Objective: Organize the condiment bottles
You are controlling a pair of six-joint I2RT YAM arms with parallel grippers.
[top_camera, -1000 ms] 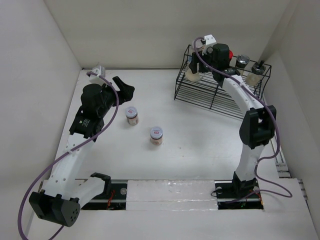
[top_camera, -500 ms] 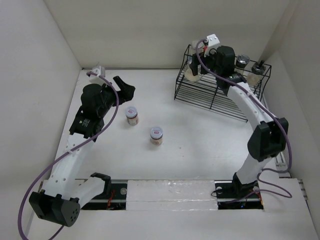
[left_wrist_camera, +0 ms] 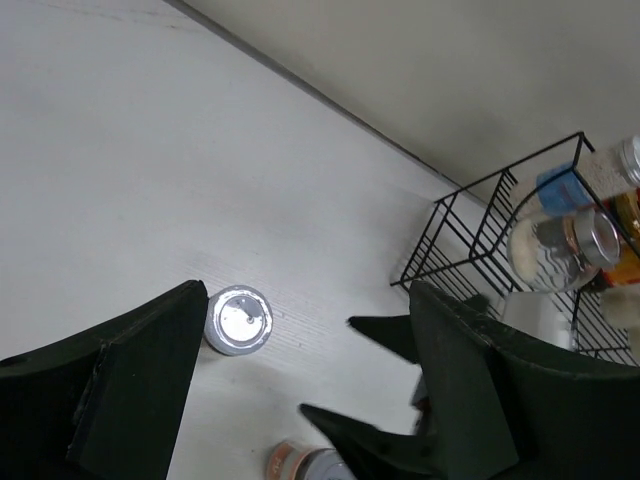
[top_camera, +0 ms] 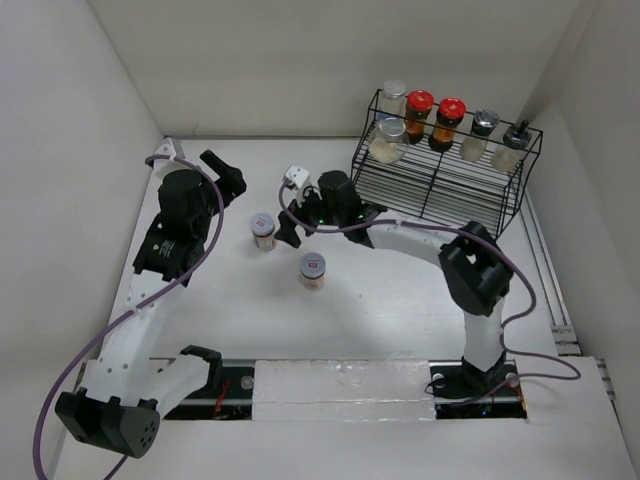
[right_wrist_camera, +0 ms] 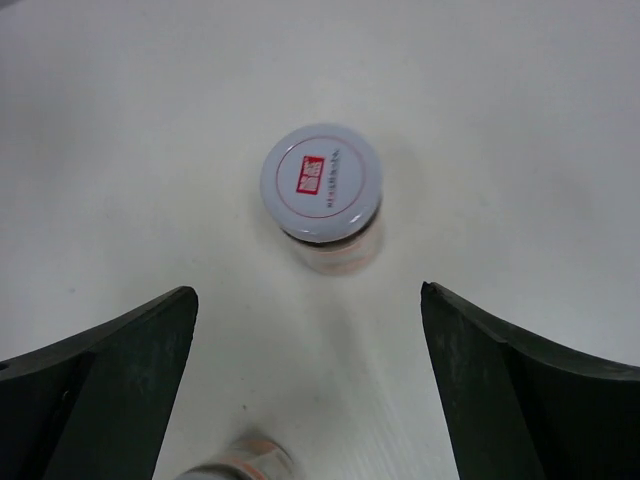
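Right gripper (right_wrist_camera: 307, 292), jaws spread wide and empty, hovers over a white-lidded jar (right_wrist_camera: 322, 195) standing upright on the table (right_wrist_camera: 520, 120), centre of the wrist view, clear of both fingers (right_wrist_camera: 110, 370). A second jar (right_wrist_camera: 245, 458) shows at the lower edge. Left gripper (top_camera: 226, 172), likewise parted and holding nothing, sits upper left of the overhead view. Six more jars (top_camera: 419, 103) stand in the rack (top_camera: 430, 195), upper right. We judge the step a pick: we would descend with the lid centred, close on the glass body below the lid, and keep the fingers off the second jar when closing.
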